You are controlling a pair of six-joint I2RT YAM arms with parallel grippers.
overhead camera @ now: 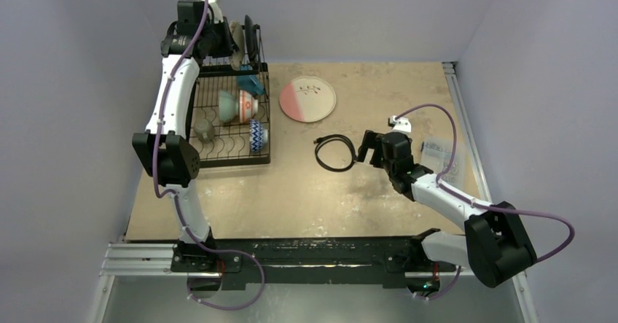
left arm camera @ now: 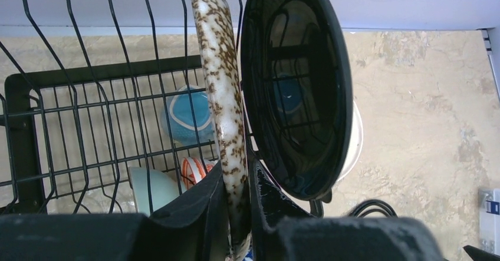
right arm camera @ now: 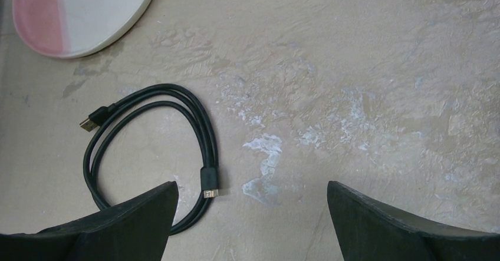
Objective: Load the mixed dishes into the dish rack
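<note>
The dish rack (overhead camera: 264, 130) stands at the far left. My left gripper (left arm camera: 237, 168) is over its raised back section, shut on the rim of the speckled grey small plate (left arm camera: 219, 66), which stands on edge. The black plate (left arm camera: 295, 84) stands upright just right of it. Lower in the rack lie the mint-green bowl (overhead camera: 227, 106), the red-patterned bowl (overhead camera: 248, 106), the blue-handled mug (overhead camera: 250, 84) and the small grey cup (overhead camera: 204, 128). The pink-and-white large plate (overhead camera: 307, 98) lies flat on the table. My right gripper (right arm camera: 252, 196) hovers open over bare table.
A black coiled cable (right arm camera: 147, 149) lies just left of my right gripper. A clear plastic parts box (overhead camera: 444, 155) sits near the table's right edge. A blue-patterned dish (overhead camera: 256, 135) stands at the rack's front right corner.
</note>
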